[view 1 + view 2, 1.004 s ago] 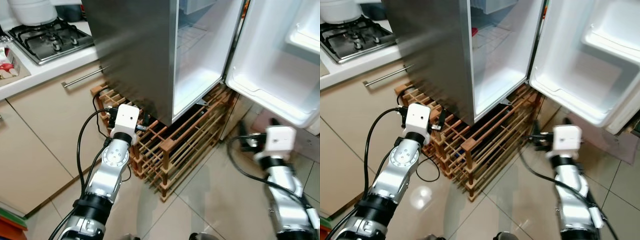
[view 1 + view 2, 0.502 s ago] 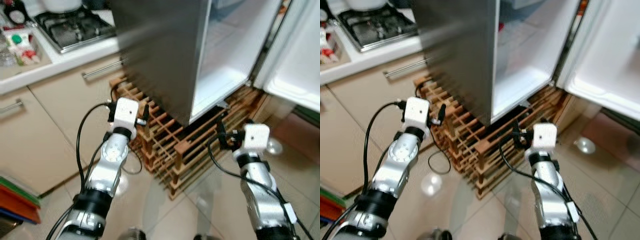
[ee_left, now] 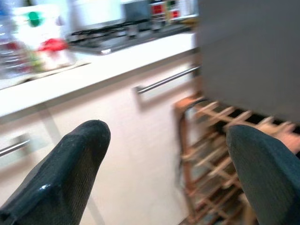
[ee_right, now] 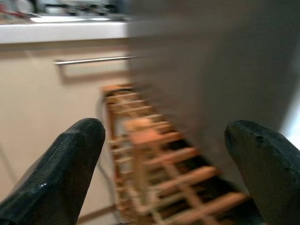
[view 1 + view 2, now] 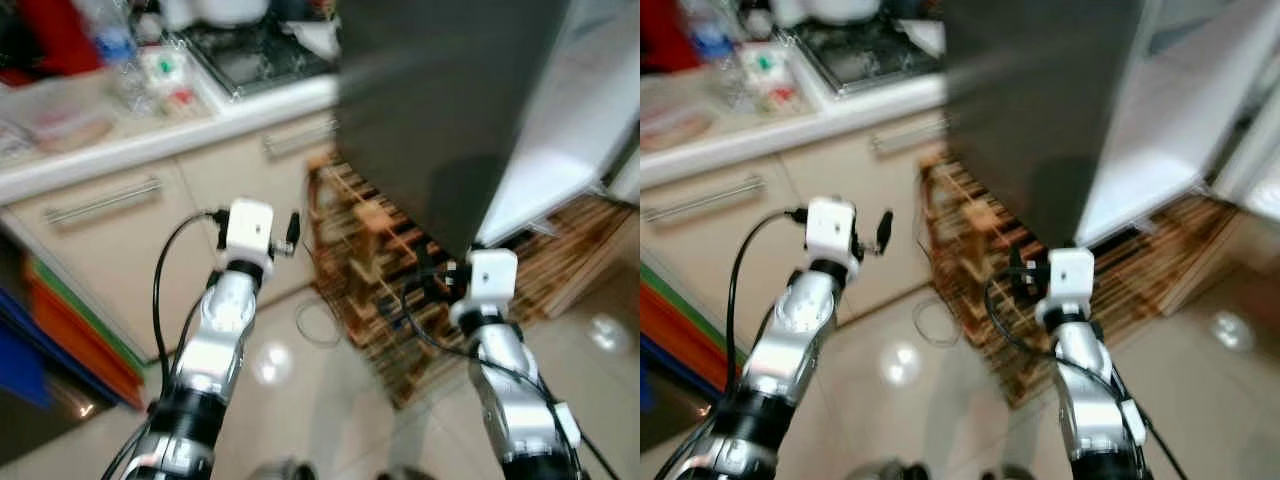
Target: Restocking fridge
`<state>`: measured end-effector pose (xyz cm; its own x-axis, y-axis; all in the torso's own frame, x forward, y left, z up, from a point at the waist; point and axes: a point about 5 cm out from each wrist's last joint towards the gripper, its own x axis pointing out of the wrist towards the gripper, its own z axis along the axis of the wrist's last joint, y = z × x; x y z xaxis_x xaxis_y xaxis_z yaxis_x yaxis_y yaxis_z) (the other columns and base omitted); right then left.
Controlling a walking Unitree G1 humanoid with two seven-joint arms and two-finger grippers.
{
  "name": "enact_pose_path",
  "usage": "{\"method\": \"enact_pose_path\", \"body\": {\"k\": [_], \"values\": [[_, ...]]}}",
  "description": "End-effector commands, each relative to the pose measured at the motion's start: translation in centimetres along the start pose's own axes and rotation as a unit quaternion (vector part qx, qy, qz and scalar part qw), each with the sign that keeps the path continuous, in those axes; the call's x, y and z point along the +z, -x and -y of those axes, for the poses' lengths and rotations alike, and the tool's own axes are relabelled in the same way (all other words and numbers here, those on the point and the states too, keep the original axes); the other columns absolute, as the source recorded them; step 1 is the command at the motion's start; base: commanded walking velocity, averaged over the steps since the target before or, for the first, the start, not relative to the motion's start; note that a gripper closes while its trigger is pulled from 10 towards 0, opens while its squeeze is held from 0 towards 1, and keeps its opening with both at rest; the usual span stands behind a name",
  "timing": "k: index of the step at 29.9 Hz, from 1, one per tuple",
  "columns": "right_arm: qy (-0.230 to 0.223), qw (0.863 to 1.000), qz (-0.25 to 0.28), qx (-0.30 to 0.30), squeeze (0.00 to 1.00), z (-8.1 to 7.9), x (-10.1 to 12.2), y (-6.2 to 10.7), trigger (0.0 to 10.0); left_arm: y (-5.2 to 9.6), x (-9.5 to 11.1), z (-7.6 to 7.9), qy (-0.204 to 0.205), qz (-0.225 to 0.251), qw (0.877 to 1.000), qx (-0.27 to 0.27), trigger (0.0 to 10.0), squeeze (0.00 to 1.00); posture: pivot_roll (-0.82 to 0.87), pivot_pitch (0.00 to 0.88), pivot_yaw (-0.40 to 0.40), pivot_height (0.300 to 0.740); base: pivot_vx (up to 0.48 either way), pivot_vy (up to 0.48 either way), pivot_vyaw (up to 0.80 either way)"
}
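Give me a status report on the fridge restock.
Both grippers open, empty: left gripper, right gripper. Fridge ahead on wooden rack. View blurred. Counter at left; nothing in the way.
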<state>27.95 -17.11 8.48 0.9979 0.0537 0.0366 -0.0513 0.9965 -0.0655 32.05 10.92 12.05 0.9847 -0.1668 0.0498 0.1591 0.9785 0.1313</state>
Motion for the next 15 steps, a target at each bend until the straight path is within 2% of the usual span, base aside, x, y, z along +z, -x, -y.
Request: {"method": "enact_pose_path", "body": {"k": [1,9,10,15], "values": [[-0.001,1.0,-0.004,0.006,0.0,-0.12,-0.07,-0.03,10.0,-0.14,0.16,-0.05,-0.011,0.0,1.0,-0.002,10.0,0.0,-0.03,0.022,0.044,0.74,0.0,0.0,0.56],[-0.001,1.0,-0.006,0.009,0.0,-0.07,-0.12,-0.18,10.0,-0.06,0.1,0.4,-0.019,0.002,1.0,-0.013,10.0,0.0,-0.02,0.01,0.04,0.74,0.0,0.0,0.54],[-0.002,1.0,-0.004,0.008,0.0,-0.04,-0.05,-0.33,10.0,-0.08,0.19,0.51,-0.031,0.005,0.999,-0.018,10.0,0.0,-0.02,0.008,0.039,0.74,0.0,0.0,0.48],[-0.001,1.0,0.0,0.009,0.0,-0.07,0.13,-0.52,10.0,-0.15,0.35,0.63,-0.021,0.007,1.0,-0.009,10.0,0.0,-0.02,0.005,0.038,0.74,0.0,-0.441,0.47]]}}
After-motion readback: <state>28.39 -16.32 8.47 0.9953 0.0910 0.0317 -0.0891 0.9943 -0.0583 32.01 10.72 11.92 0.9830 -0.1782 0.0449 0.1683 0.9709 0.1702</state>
